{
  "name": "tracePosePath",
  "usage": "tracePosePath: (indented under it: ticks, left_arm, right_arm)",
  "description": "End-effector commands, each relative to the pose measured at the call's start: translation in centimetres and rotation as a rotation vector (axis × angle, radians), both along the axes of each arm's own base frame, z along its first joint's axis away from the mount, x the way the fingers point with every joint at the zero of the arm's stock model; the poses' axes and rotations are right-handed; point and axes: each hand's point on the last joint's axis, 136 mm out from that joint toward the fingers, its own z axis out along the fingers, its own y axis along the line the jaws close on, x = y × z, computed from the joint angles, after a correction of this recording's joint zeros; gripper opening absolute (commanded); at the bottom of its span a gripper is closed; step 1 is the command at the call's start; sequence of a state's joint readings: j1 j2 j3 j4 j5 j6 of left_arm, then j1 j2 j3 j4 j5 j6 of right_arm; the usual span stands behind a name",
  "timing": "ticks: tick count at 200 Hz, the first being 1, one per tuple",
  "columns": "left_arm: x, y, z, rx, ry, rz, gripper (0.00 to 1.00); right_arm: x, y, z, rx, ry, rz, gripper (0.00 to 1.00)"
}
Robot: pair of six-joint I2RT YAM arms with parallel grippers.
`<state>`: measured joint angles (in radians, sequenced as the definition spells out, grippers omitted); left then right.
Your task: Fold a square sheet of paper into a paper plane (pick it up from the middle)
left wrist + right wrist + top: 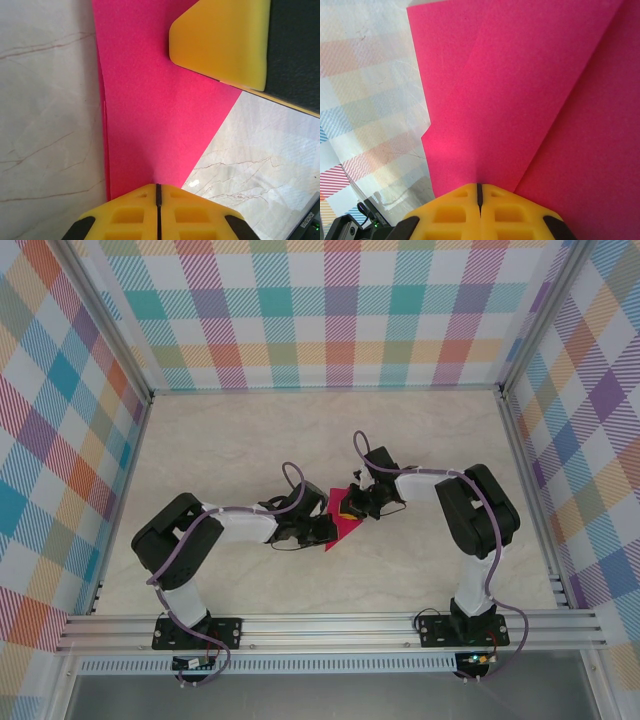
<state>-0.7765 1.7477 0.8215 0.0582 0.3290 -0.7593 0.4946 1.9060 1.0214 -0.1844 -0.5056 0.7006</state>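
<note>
The square sheet of paper is magenta-pink and folded into layers, held just above the table between both arms. It tapers to a point toward the near side. My left gripper is shut on its edge; in the left wrist view the yellow fingertips pinch the paper, whose stacked edges show along the left. My right gripper is shut on the opposite edge, and one of its yellow fingers lies on the paper. From the right wrist, the gripper clamps the paper, which has a diagonal folded flap.
The marble-patterned table is walled by plaid panels and aluminium posts at the sides. A metal rail runs along the near edge by the arm bases. Open tabletop lies behind and to both sides of the grippers.
</note>
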Motion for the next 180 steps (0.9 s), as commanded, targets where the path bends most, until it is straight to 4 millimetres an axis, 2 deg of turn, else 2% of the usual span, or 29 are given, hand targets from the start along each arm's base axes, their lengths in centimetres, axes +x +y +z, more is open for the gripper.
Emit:
tracePosePath:
  ticks: [1,63,83,107,125,180]
  left_arm:
    - [-1.1,0.9,-1.8,0.052,0.048,-0.002,0.07]
    - [-1.9,2.0,-2.3,0.101,0.059,0.008,0.06]
    - [-2.0,1.2,-1.0,0.039,0.043,-0.004,0.07]
    - [-1.4,0.2,1.4,-0.029,-0.004,-0.011,0.08]
    - [-1.2,0.0,2.3,-0.05,-0.021,-0.01,0.08]
    - [-2.2,0.7,0.4,-0.003,0.028,-0.009,0.08]
  right_arm:
    - [-0.9,-1.9,-2.8,-0.124,0.067,-0.04,0.01]
    - [-0.9,-2.0,-3.0,-0.127,0.072,-0.042,0.01]
    - [-1.0,-1.9,-3.0,-0.124,0.073,-0.04,0.01]
    - [-1.0,-2.0,-3.1,-0.126,0.074,-0.041,0.01]
    - [-1.0,-1.9,-3.1,-0.125,0.075,-0.041,0.01]
    - [-1.0,-1.9,-3.2,-0.124,0.079,-0.039,0.01]
